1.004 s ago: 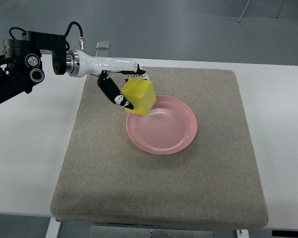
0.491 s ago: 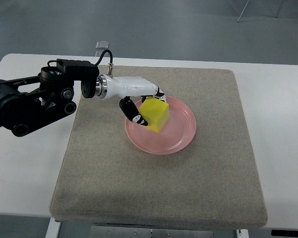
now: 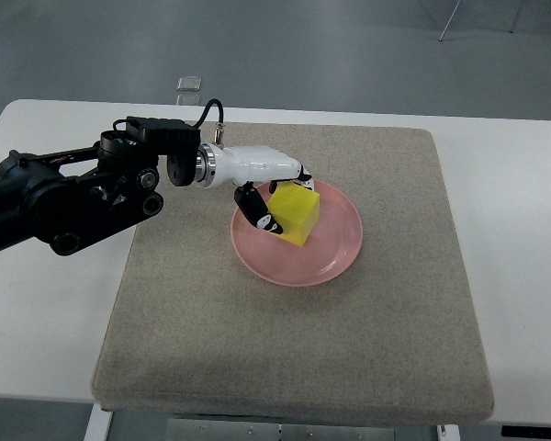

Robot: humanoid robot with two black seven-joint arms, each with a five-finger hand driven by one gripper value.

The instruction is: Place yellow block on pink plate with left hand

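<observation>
Glossy white left hand (image 3: 274, 191) grips the yellow block (image 3: 295, 214) over the smooth round pink plate (image 3: 335, 255).

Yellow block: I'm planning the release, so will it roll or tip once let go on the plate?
The yellow block is flat-faced, so probably won't roll. It sits tilted in the left hand over the pink plate, so it may rock before settling.

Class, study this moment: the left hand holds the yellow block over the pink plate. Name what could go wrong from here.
1. The yellow block sits toward the far side of the pink plate, near its sloped rim, and looks tilted; released now, it might tip or slide.
2. The left hand has fingers wrapped close on the block; opening or withdrawing could drag it off the plate.
3. The plate lies loose on the grey mat, so a push might shift it.
</observation>
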